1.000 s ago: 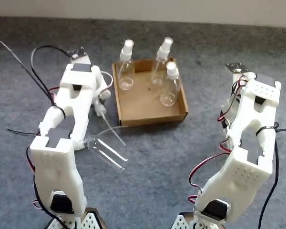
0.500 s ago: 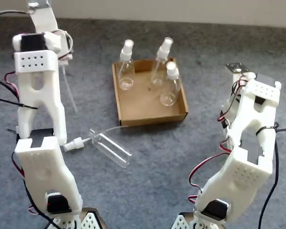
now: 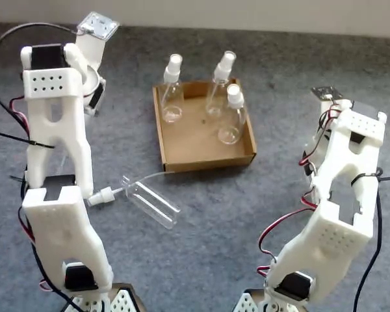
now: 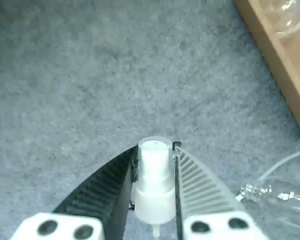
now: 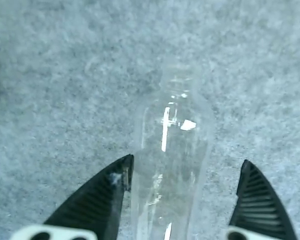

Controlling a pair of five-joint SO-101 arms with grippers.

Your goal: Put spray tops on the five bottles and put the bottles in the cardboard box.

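High view overhead, wrist views close, left shares cardboard box [image 3: 208,160]

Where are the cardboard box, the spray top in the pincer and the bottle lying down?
cardboard box [image 3: 208,161]: high view, near wall.
spray top [image 4: 154,185]: left wrist view, white body.
lying bottle [image 3: 152,203]: high view, clear side wall.

Lighting even, diffuse. Shadows on grey carpet [image 3: 214,227] soft and faint. Small glare spots on clear bottle [image 5: 170,145].
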